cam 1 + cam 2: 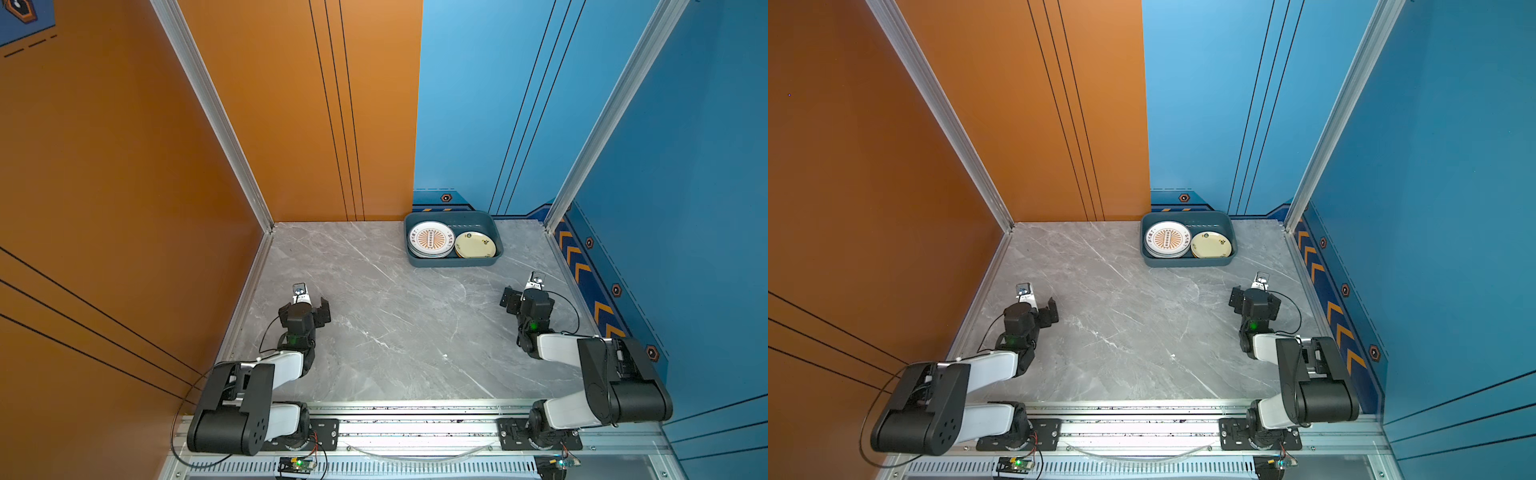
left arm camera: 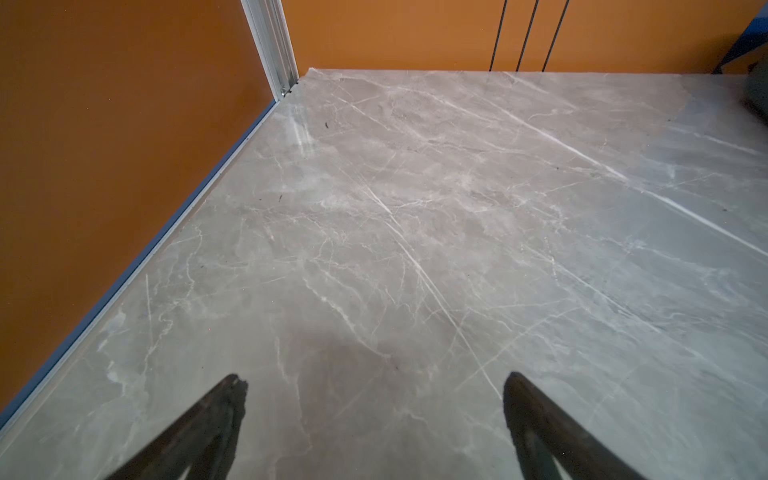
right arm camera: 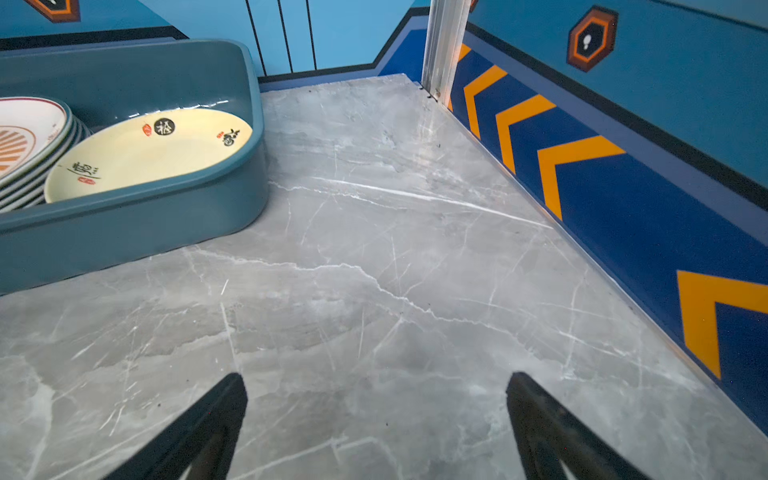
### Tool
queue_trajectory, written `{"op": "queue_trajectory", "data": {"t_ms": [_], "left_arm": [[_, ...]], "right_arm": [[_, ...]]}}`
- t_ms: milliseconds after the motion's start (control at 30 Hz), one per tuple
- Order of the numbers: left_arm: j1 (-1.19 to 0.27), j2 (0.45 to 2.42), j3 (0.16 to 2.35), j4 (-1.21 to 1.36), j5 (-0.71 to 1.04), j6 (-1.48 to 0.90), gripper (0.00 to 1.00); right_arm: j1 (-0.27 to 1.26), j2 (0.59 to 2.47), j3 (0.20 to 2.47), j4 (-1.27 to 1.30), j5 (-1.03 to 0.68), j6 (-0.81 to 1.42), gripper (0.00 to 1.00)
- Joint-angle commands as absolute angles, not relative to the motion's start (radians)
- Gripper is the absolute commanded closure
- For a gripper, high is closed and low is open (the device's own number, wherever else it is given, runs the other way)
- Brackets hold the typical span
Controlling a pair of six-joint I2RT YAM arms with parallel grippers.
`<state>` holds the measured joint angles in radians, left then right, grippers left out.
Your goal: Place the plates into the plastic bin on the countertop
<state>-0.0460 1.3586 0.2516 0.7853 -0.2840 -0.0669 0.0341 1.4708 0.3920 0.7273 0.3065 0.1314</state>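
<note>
The plastic bin (image 1: 453, 262) (image 1: 1187, 262) (image 3: 124, 232) stands at the back of the countertop (image 1: 395, 332), right of centre. Inside it lies a stack of plates topped by a white one with an orange sunburst (image 1: 430, 239) (image 1: 1167, 239) (image 3: 20, 141). A cream plate (image 1: 475, 244) (image 1: 1211, 244) (image 3: 145, 153) lies beside the stack. My left gripper (image 1: 311, 303) (image 1: 1038, 301) (image 2: 374, 378) hangs open over bare marble at the left. My right gripper (image 1: 524, 293) (image 1: 1250, 291) (image 3: 376, 376) is open and empty, a short way in front of the bin's right end.
An orange wall (image 1: 124, 208) closes the left side and a blue wall with orange chevrons (image 3: 582, 187) the right. Aluminium posts (image 1: 552, 216) stand in the back corners. Both arm bases sit on the front rail (image 1: 415, 428).
</note>
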Motion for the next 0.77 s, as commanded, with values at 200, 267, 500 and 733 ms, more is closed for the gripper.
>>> {"op": "queue_trajectory", "data": {"t_ms": [200, 267, 500, 733], "left_arm": [[-0.036, 1.565, 0.374, 0.941, -0.222, -0.012, 0.02], [-0.049, 1.553, 0.366, 0.931, -0.227, -0.003, 0.02], [-0.061, 1.563, 0.373, 0.934, -0.238, 0.009, 0.02], [-0.079, 1.557, 0.364, 0.945, -0.258, 0.022, 0.02]], "right_arm": [[0.044, 1.502, 0.380, 0.843, 0.294, 0.100, 0.00], [0.055, 1.545, 0.313, 1.025, 0.370, 0.109, 0.00], [0.060, 1.529, 0.353, 0.917, 0.339, 0.095, 0.00], [0.060, 1.527, 0.355, 0.913, 0.341, 0.095, 0.00]]}}
